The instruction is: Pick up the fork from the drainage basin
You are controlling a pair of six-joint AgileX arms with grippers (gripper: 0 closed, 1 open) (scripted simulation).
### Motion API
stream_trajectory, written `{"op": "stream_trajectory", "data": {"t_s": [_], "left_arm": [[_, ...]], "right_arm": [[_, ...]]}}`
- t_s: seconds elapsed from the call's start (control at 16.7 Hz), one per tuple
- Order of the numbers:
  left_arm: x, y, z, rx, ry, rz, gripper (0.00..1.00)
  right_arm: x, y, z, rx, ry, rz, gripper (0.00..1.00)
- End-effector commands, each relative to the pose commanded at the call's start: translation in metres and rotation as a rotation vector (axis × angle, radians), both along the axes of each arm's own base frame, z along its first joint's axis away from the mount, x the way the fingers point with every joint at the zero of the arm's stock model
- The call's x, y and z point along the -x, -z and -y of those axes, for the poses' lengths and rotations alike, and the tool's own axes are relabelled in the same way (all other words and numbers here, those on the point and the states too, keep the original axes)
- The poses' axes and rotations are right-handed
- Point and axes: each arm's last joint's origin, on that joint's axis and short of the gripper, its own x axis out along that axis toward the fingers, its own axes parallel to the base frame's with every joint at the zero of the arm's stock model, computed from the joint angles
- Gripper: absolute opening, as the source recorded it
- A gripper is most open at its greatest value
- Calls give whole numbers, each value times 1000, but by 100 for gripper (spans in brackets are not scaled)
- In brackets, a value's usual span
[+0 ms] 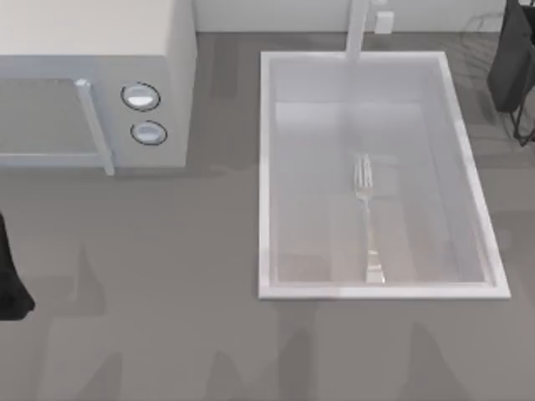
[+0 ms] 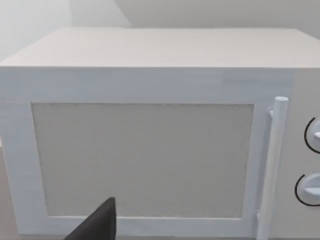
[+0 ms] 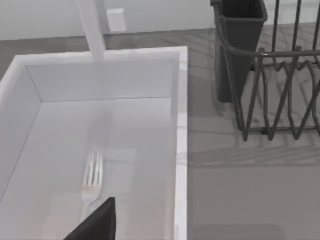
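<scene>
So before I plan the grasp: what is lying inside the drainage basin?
One fork lies flat on the floor of the drainage basin, tines toward the faucet. Nothing covers it.

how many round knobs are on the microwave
2. Both sit on the microwave front panel, at the table's left: the upper knob and the lower knob just beneath it, right of the door handle.
</scene>
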Motion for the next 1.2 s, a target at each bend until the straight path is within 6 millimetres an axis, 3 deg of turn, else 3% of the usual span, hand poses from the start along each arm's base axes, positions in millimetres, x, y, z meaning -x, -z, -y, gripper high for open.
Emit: {"op": "stream_trajectory", "data": {"t_s": [0.3,0.54,0.84,1.02,1.2], "left_arm": [[0,0,0,0,0,0,100],[0,0,0,0,0,0,100],[0,0,0,0,0,0,100],[0,0,0,0,0,0,100],[0,0,0,0,0,0,100]], "right_arm": [[-83,-49,-28,-32,-32,-335,100],[-166,-50,-67,-24,-40,-608,100],[-252,2,-123,28,-29,-911,100],[-282,44,-151,67,-19,-1045,100],[-297,77,-170,99,-11,-1131,100]]}}
